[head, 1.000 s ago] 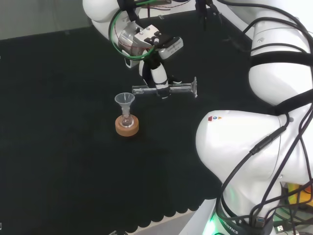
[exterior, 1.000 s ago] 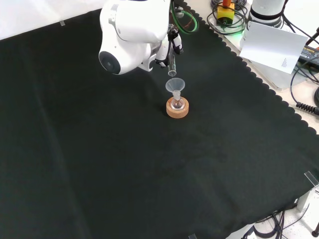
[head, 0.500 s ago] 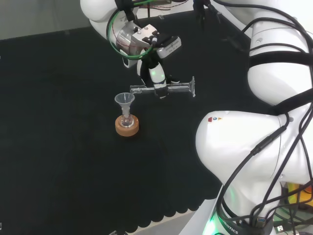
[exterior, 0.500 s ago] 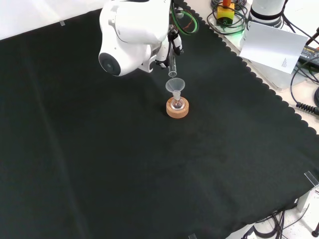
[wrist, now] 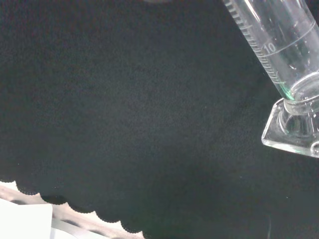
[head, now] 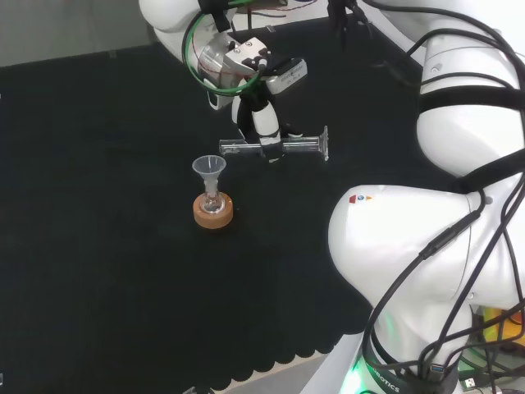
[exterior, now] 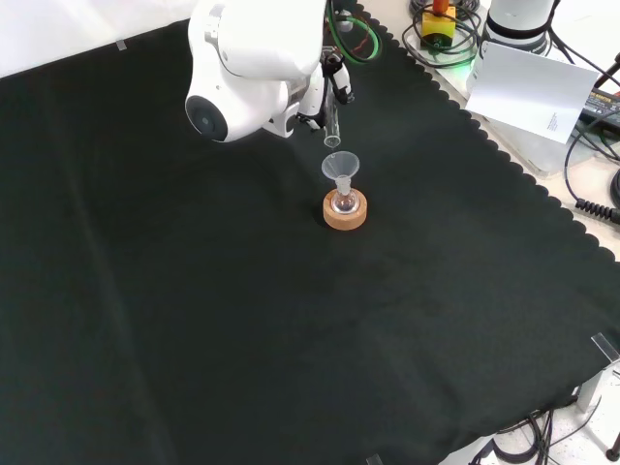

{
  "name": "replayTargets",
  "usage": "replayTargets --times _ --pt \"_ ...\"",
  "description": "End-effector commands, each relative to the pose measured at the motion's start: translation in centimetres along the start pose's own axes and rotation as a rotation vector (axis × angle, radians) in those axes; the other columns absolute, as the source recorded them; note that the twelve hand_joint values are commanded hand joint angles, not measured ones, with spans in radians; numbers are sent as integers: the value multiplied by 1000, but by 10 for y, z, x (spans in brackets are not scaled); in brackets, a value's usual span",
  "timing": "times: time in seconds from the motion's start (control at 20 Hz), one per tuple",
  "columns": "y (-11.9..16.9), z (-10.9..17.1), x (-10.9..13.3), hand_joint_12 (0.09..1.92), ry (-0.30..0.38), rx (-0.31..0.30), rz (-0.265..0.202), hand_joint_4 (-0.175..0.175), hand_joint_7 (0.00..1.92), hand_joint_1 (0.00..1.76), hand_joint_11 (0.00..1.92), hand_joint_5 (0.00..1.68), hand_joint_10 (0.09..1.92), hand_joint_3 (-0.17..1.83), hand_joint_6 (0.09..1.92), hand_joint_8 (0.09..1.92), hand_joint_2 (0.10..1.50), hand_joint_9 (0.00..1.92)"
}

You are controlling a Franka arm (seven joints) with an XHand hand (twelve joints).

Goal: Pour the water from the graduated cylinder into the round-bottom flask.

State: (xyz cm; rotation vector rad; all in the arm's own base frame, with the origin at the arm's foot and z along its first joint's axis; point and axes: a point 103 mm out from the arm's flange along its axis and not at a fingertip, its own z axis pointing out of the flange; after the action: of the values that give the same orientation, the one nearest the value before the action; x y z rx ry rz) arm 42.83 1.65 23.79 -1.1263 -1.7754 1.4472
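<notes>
Head view, upper center: hand (head: 261,125) curled round grad. cylinder (head: 279,148), held horizontal w/ mouth just above funnel (head: 209,167) in flask (head: 213,202).

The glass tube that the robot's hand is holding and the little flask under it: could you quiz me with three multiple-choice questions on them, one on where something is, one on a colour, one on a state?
1. Where does the funnel sit?
A. in the neck of the flask
B. flat on the cloth
C. in the hand

2. What colour is the ring stand under the flask?
A. red
B. cork brown
C. blue

3. How is the graduated cylinder held?
A. upright
B. upside down
C. almost level

Answers: 1 A, the funnel stands up out of the flask's neck. 2 B, the front view shows a tan cork ring. 3 C, in the head view the hand grips it lying sideways, mouth toward the funnel.
</notes>
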Motion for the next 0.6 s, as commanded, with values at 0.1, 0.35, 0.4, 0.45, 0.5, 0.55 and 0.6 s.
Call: replayTargets --times 0.1,0.35,0.4,0.45,0.5,0.55,0.6 --pt "0 -12 13 698 9 -85 -40 -175 1094 1274 1329 1058 87 0 867 854 1071 1497" --pt "-2 -16 14 697 34 -241 -98 -175 1093 1274 1329 1057 87 0 868 856 1072 1496" --pt "-3 -16 14 697 35 -274 -111 -175 1092 1274 1329 1057 87 0 868 856 1072 1495" --pt "-3 -17 14 696 35 -302 -121 -175 1092 1274 1329 1057 87 0 869 857 1072 1494" --pt "-3 -17 14 696 36 -330 -133 -175 1091 1274 1329 1056 87 0 869 858 1072 1493" --pt "-3 -18 15 696 37 -352 -142 -175 1091 1273 1330 1056 87 0 870 859 1072 1492" --pt "-3 -19 14 696 38 -377 -155 -175 1090 1273 1330 1056 87 0 871 860 1073 1491"
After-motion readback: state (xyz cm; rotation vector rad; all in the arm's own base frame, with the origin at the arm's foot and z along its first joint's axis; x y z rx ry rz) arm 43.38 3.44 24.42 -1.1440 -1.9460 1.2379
